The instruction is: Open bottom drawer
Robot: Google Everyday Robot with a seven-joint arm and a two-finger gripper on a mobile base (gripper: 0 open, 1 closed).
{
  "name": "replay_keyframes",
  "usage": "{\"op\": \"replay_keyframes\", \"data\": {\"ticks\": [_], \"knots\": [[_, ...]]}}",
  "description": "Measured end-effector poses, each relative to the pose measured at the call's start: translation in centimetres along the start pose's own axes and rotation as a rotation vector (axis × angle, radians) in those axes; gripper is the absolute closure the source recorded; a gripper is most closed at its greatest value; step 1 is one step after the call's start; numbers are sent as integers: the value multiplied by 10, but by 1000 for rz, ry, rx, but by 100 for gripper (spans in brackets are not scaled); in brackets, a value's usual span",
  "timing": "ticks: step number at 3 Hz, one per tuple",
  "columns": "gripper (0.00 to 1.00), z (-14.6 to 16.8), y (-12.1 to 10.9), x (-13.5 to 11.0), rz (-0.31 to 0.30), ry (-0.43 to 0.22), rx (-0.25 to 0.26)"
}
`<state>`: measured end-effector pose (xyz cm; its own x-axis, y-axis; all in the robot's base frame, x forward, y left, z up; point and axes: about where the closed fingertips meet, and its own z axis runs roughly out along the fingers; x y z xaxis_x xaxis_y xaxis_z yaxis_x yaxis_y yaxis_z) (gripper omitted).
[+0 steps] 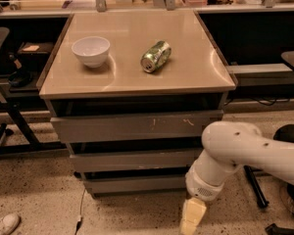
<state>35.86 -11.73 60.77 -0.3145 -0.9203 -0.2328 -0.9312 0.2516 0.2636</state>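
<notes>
Speckled floor (pixel 39 190), workshop clutter along the back wall, single camera view. Tan-topped table (pixel 186 67) sits centre frame, seen from the front and slightly above. On top: white bowl (pixel 90 50) upright at left, green can (pixel 155 56) on its side just right of it and apart from it, one end turned toward the near left. Three grey drawer fronts stack below the top. Top drawer (pixel 137 126) is the tallest, with pale scratches right of centre. Middle drawer (pixel 132 159) is plain. Bottom drawer (pixel 137 184) is the lowest strip, just above the floor, its long axis running left to right, level, its front facing the camera. It looks pushed in, with no tray showing; a dark gap separates it from the front above. White arm (pixel 235 151) enters from the right edge and bends down in front of the table's lower right corner. End effector (pixel 192 217), pale yellow, hangs below the wrist near the floor, pointing down, just right of and below the bottom drawer's right end, not touching it. Bottom edge of frame cuts it off; cannot tell how far open it is, and nothing is seen in its hold. White shoe (pixel 4 224) at lower left corner.
</notes>
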Motion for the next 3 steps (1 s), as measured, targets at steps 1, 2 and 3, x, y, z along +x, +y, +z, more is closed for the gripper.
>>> {"op": "replay_keyframes", "data": {"ticks": [1,2,3], "knots": [[0,73,-21,4,39,-3,-70],[0,91,-18,7,48,-7,-108],[0,102,-19,5,38,-15,-114]]}}
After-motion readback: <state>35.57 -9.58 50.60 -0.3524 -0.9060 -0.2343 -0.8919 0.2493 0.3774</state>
